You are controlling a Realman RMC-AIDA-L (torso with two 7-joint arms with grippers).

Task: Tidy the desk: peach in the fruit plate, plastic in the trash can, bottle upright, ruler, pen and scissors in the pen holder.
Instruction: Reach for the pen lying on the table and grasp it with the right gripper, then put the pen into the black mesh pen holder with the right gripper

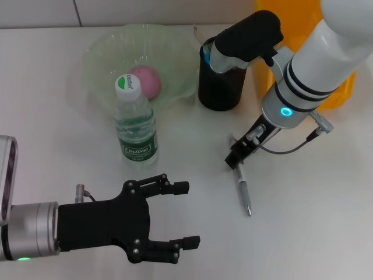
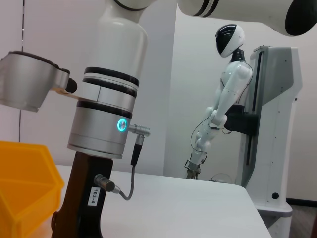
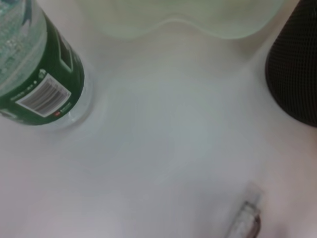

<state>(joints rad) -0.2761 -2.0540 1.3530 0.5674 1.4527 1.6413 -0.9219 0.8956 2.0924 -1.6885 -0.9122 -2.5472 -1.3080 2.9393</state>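
Bottle [image 3: 37, 74] barcode only in wrist view; peach [image 1: 145, 81] overhead.

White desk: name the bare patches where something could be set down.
On the white desk, the near right beyond the silver pen is bare, as is the far left corner. Crowded: green fruit plate, upright bottle, black pen holder.

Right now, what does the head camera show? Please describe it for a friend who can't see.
The right gripper is down at a pen lying on the white desk; the left gripper is open nearby. Behind stand a water bottle, a peach in a plate, and a black pen holder.
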